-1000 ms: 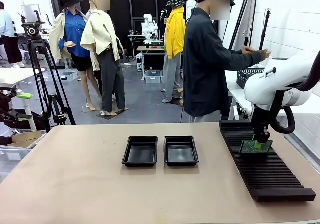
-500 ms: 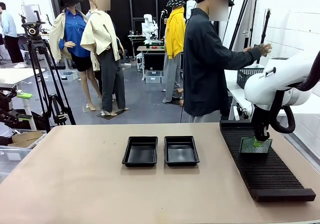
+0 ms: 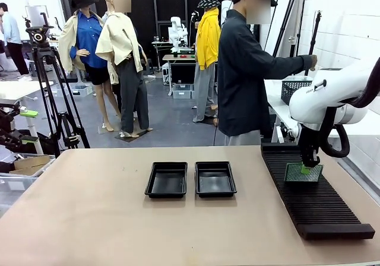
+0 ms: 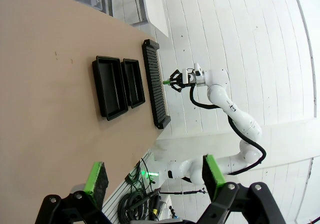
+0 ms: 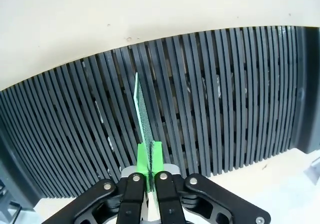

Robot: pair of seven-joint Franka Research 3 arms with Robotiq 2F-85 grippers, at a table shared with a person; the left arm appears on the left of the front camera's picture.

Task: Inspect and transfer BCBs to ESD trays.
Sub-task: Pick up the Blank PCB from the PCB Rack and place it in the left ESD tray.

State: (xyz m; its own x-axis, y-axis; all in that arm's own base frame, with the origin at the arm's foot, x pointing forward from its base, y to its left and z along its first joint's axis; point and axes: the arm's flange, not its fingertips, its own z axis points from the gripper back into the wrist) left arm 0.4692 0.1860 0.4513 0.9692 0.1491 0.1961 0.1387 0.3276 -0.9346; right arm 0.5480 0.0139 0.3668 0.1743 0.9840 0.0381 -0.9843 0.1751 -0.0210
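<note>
- The right jaws are closed on the top edge of a green BCB [image 3: 303, 173], their green pads [image 5: 150, 156] pressed against its two faces.
- The BCB [image 5: 144, 116] stands upright on edge over the far part of the long black slotted rack [image 3: 314, 206], in line with the slots. Whether its lower edge sits in a slot or just above one cannot be told.
- The left jaws are spread wide with nothing between them, high above the desk [image 3: 89, 218]. Their pads [image 4: 96, 178] frame a distant look at the rack [image 4: 154, 84].
- The two ESD trays [image 3: 167, 179] lie side by side near the middle of the desk, just apart from each other and well apart from the rack. Both look bare inside.
- A person [image 3: 246, 70] in a dark top stands beyond the far edge of the desk, with one hand [image 3: 311, 60] stretched out to the side above a dark wire basket [image 3: 295, 89].
</note>
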